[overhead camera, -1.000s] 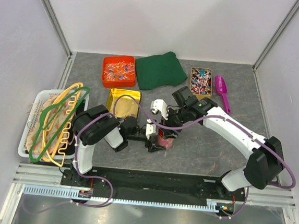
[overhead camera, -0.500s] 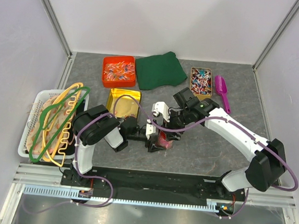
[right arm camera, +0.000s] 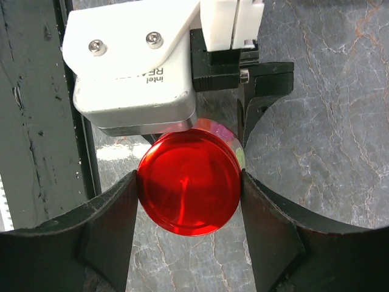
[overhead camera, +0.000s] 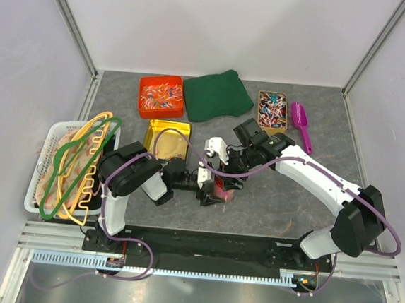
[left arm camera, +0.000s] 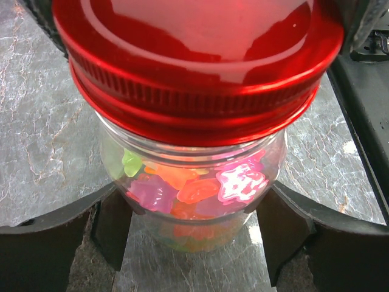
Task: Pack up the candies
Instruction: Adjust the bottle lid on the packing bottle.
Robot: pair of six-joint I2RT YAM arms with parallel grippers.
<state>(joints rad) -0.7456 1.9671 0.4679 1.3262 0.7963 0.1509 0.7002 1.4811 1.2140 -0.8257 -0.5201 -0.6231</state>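
Note:
The candies [left arm camera: 182, 188] are pink, orange and green gummy pieces inside a clear glass jar [left arm camera: 121, 152] with a red metal lid [left arm camera: 194, 61]. The jar [overhead camera: 222, 190] stands on the grey table between both arms. My left gripper [left arm camera: 194, 237] comes in from the side, and its black fingers [left arm camera: 112, 228] press on the glass on both sides. My right gripper [right arm camera: 188, 185] hangs over the jar from above, shut on the red lid [right arm camera: 188, 182], with a pad touching each side of the rim. The left gripper [overhead camera: 208, 187] and the right gripper [overhead camera: 226, 176] meet at the jar.
At the back stand an orange bin of wrapped sweets [overhead camera: 161, 96], a green cloth bag [overhead camera: 218, 95], a small box of twist-wrapped sweets [overhead camera: 272, 111] and a purple scoop [overhead camera: 301, 123]. An open gold tin [overhead camera: 167, 136] lies behind the left arm. A white basket of hangers [overhead camera: 70, 165] sits at the left.
The right arm swayed slightly to the right and came back. The jar, the lid and both grips look unchanged.

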